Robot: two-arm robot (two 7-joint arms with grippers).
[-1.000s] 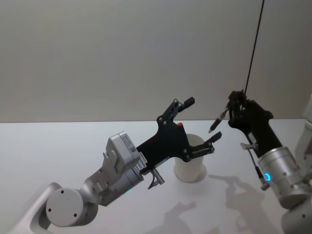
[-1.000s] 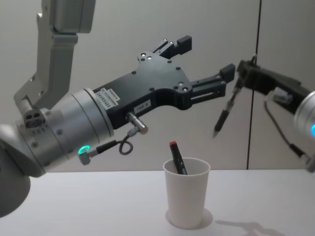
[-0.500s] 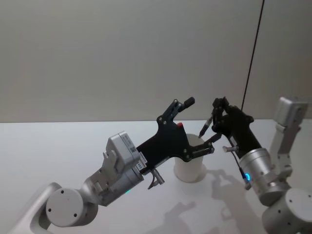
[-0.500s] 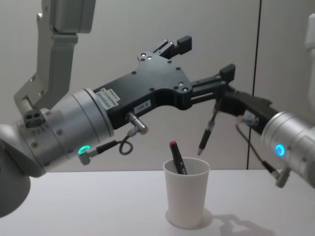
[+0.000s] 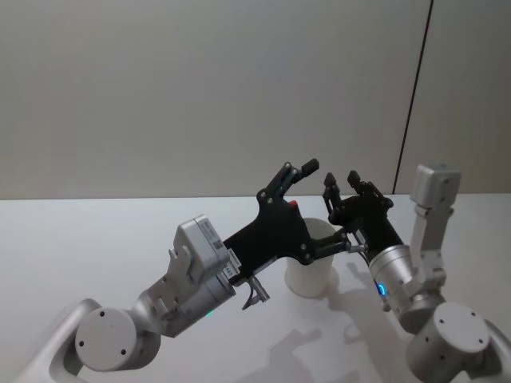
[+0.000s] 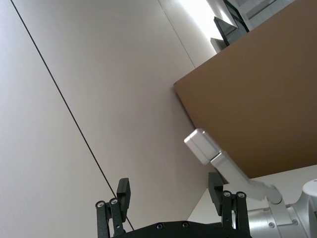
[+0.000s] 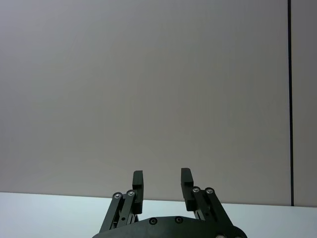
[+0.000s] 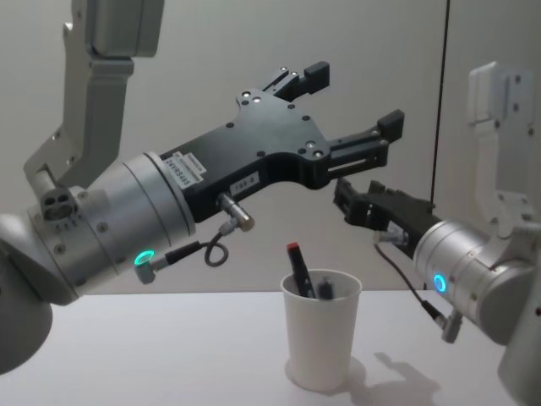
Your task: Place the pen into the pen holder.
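Head view hides most of the pen holder [image 5: 313,275] behind the left gripper [image 5: 329,199], fingers spread wide and empty. Chest view shows two pens [image 8: 297,269] standing in the cup, just below the right gripper [image 8: 345,201], whose fingers are parted and empty.

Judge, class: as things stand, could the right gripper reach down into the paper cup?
Probably yes. The right gripper is open and empty just above and behind the pen holder, whose top is uncovered. The left gripper hovers higher, so it does not look in the way.
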